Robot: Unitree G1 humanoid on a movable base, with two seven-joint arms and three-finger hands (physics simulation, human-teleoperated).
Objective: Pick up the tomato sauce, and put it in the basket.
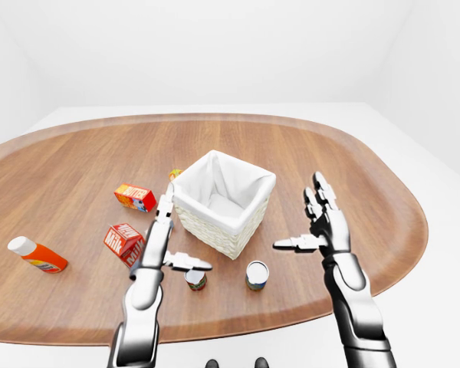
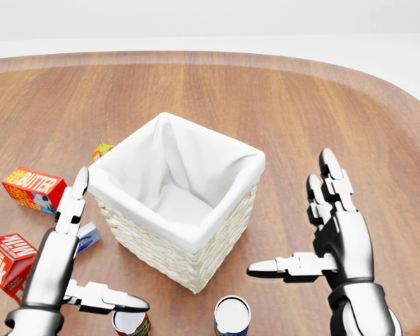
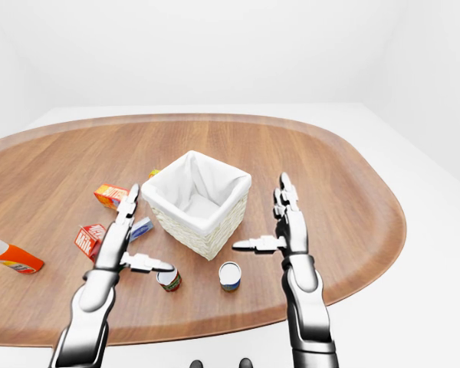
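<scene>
Left-eye view: left hand (image 1: 162, 244) and right hand (image 1: 323, 224) hover open beside the basket (image 1: 223, 202) at frame centre. Tomato sauce can (image 1: 196, 279) stands on the desk (image 1: 77, 176), lower centre, under the left thumb.

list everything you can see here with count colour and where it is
table: 1, brown wood, oval, fills the left-eye view
basket: 1, pale wicker with white liner, upright at table centre, nothing visible inside
butter box: 1, orange-red, left of the basket
milk carton: 1, red and white, below the butter box, lying on its side
bottle: 1, orange with white cap, lying at far left
red can: 1, red-and-green label, below the basket, under the left thumb
blue can: 1, blue label, right of the red can
small item: 1, orange-yellow, mostly hidden behind the basket's left corner
left hand: 1, silver, open, left of the basket
right hand: 1, silver, open, right of the basket
</scene>
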